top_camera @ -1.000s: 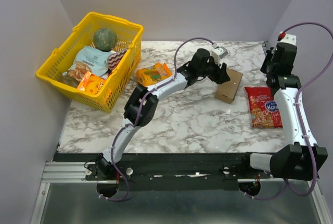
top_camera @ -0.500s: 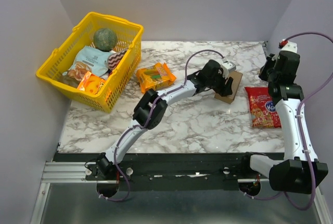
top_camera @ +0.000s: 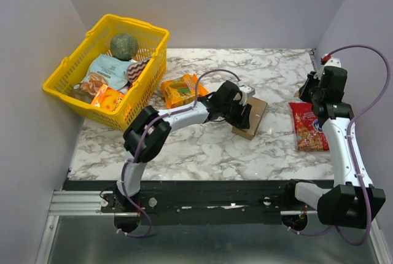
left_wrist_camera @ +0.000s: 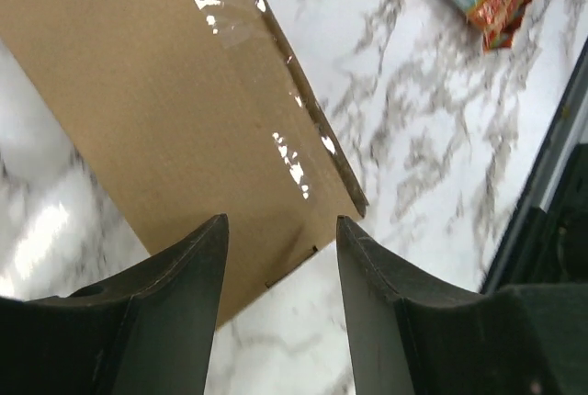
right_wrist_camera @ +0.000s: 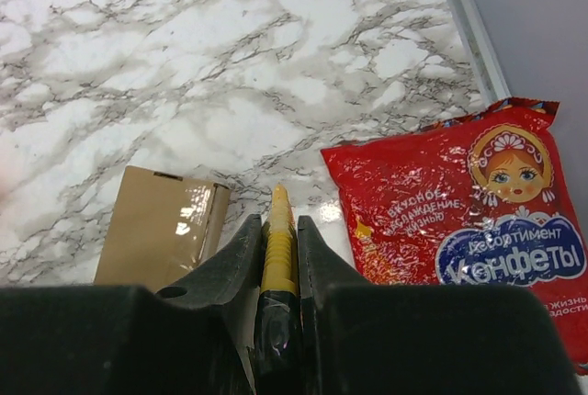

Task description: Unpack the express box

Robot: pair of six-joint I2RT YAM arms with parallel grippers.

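The left tool (left_wrist_camera: 280,220) stands fairly wide, its two fingers gripping nothing, poised over one corner of the brown box (left_wrist_camera: 184,92). The box lies flat on the desk (top_camera: 202,147), right of the middle, with clear tape shining on its top. An orange packet (top_camera: 180,89) lies to its left and a red snack bag (right_wrist_camera: 459,220) to its right, both apart from it. A yellow basket (top_camera: 145,86) of goods sits at the far left corner. The left arm bends at a raised elbow and reaches rightward. The right tool (right_wrist_camera: 278,220) is narrow, pinching a yellow stick (right_wrist_camera: 277,239); its arm rises along the desk's right edge.
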